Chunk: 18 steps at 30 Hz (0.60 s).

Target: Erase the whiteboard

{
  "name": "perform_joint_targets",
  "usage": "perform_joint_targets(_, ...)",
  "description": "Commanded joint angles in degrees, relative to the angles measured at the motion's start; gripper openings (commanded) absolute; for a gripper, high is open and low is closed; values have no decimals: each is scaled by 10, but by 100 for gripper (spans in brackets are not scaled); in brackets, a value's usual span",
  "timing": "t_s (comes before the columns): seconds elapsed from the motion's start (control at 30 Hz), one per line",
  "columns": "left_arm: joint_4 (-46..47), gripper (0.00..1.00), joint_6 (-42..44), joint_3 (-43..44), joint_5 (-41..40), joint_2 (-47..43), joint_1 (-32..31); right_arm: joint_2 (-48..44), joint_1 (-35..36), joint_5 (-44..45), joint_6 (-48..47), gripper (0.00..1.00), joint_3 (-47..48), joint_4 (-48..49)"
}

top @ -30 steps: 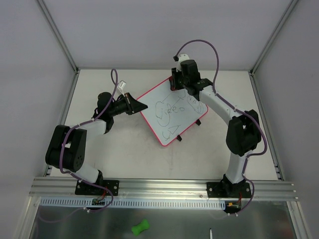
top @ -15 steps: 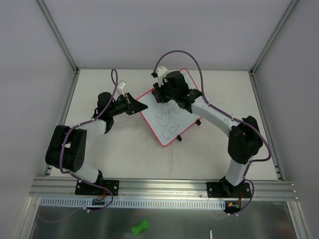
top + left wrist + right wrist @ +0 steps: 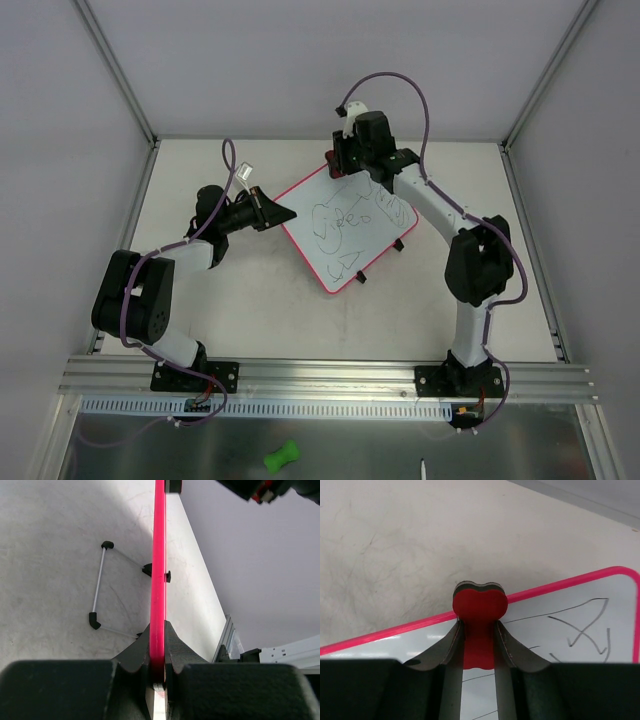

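Note:
The whiteboard, white with a pink frame, stands tilted at the table's middle and carries black scribbles. My left gripper is shut on the board's left edge. In the left wrist view that pink edge runs straight up from between my left gripper's jaws. My right gripper is at the board's upper-left edge, shut on a red bone-shaped eraser. In the right wrist view the eraser's head lies over the pink frame, with the whiteboard and its pen lines below.
The board's wire stand rests on the table behind it, and black feet show at the right edge. A green bone-shaped object lies below the aluminium rail. Enclosure walls ring the table.
My right gripper swept the eraser left along the board's upper part, then came back toward the far corner. The left arm and the board have not moved. The scribbles look unchanged.

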Motion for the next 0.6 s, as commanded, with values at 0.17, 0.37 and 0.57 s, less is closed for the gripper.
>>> perform_joint_targets(0.17,10,0,63,5,38,-2,-5,72,-74,37,80,0,41,-57)
perform_joint_targets(0.37,10,0,63,5,37,-3,-6,81,-107,36,106,0,39,-66)
perform_joint_targets(0.57,8,0,66,6,37,-2,-6,77,-131,60,132,0,20,-71)
